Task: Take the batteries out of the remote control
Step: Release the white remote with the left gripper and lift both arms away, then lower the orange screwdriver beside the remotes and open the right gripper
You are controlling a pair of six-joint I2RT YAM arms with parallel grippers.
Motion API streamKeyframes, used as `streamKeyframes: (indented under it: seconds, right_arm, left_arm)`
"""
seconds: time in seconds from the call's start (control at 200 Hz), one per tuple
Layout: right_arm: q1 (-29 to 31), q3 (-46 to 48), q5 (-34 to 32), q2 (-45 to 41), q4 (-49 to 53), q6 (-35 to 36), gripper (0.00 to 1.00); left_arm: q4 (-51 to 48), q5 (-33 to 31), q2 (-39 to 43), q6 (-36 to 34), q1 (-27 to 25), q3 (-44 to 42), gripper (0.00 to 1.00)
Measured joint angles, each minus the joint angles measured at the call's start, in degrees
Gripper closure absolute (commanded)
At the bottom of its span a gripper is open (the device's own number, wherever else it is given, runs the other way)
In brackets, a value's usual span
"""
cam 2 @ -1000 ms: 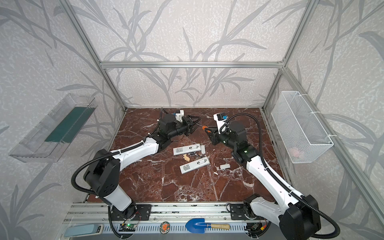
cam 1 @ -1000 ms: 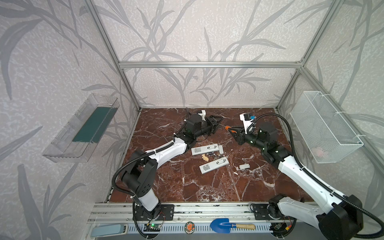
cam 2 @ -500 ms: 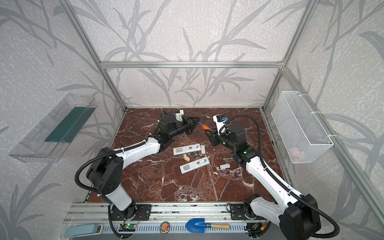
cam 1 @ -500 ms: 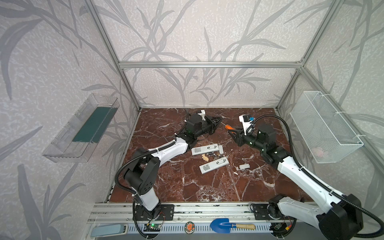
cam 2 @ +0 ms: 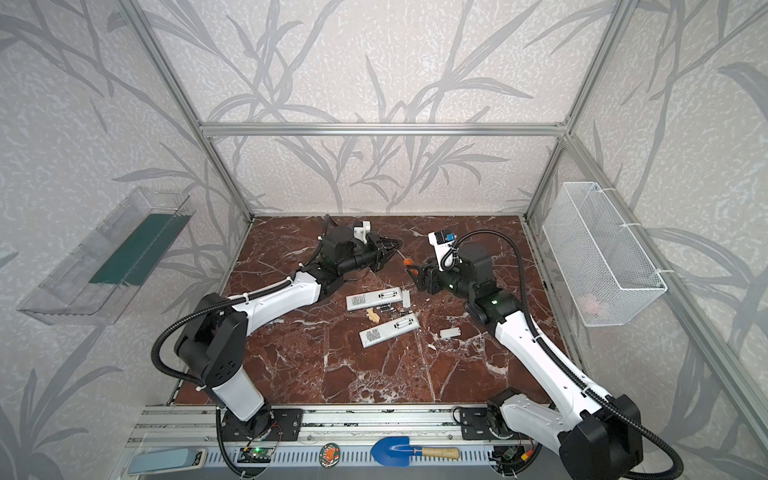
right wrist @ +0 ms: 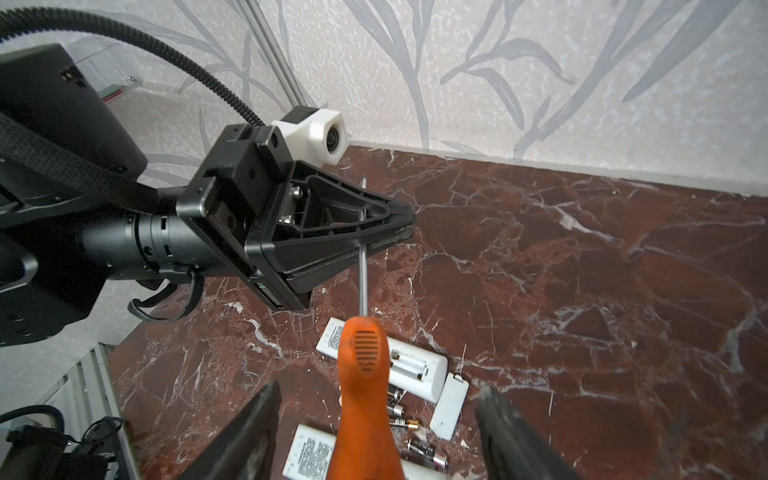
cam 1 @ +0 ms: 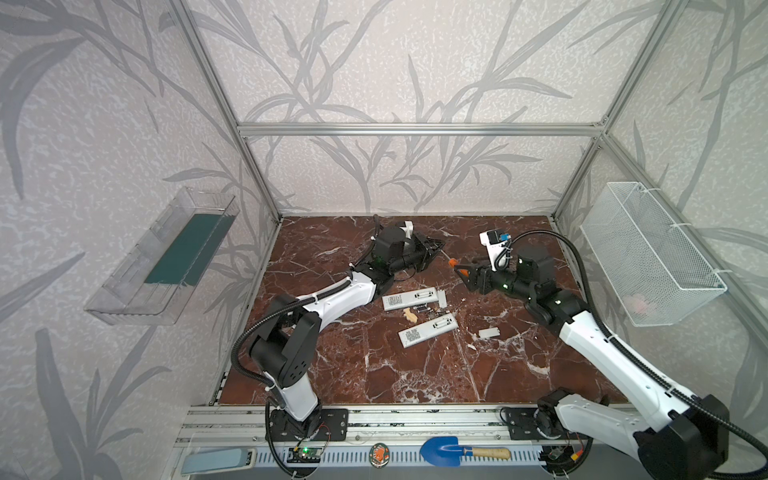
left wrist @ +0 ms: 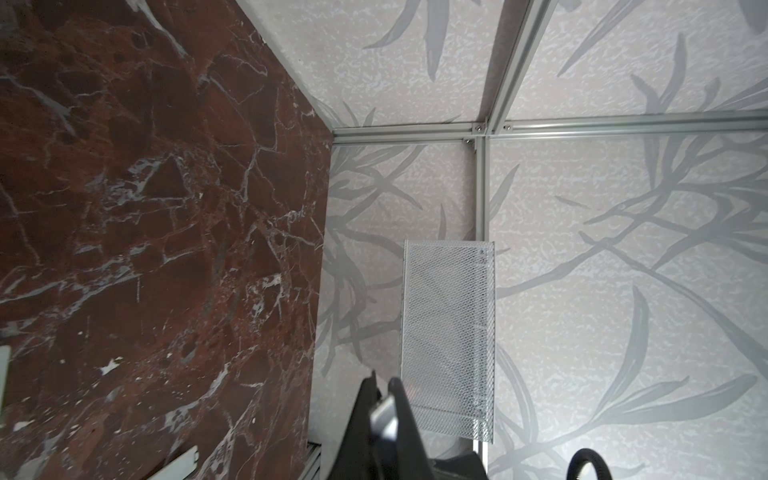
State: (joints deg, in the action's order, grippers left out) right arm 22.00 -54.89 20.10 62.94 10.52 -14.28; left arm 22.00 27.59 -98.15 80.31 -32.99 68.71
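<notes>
Dark batteries [right wrist: 397, 409] are noted loose between the remotes [right wrist: 415, 365]; judged light, rigid, roll-prone, best pinched mid-barrel. Left gripper [right wrist: 399, 226] is clamped on the screwdriver [right wrist: 362, 282] shaft; right gripper [right wrist: 378, 388] is spread about its handle.

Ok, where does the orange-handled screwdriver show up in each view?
Both top views: screwdriver mid-table at the back, between the arms.
Left wrist: its orange handle is not in it.
Right wrist: lower middle of the picture, handle nearest.
Shared landmark: red marble table.

Soft, even light; faint shadows; right fingers [right wrist: 245, 436] blurred close up; top views bow at edges.
</notes>
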Motion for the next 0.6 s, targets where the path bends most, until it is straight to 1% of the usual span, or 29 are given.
streamKeyframes:
  seconds: [0.13,0.195,0.29,0.35,0.405,0.52,0.6]
  right_arm:
    - [-5.25,-8.04,5.05,0.31,9.97,-2.75,0.19]
    - [-6.54,-11.82,10.91,1.73,13.73,-3.37,0.2]
    - [-6.75,-15.78,21.27,6.4,17.11,-4.17,0.2]
    - [-6.75,-16.28,26.69,9.77,18.27,-4.7,0.2]
    - [-6.64,-16.11,30.29,12.59,19.65,-5.35,0.2]
    - [-6.14,-15.28,34.86,16.22,21.29,-6.32,0.2]
    - [-5.22,-15.04,37.05,17.18,21.22,-7.04,0.25]
  left_arm:
    - [-8.24,4.02,0.0,-6.49,1.79,3.65,1.0]
    - [-10.86,6.19,0.0,-8.9,2.78,4.85,1.0]
    - [-13.66,9.42,0.0,-11.47,3.96,6.23,1.0]
    - [-15.21,11.04,0.0,-12.85,4.63,7.08,1.0]
    - [-16.48,12.28,0.0,-13.97,5.01,8.07,1.0]
    - [-17.68,14.08,0.0,-15.47,5.05,9.42,1.0]
    - [-17.97,14.75,0.0,-16.11,5.05,9.57,1.0]
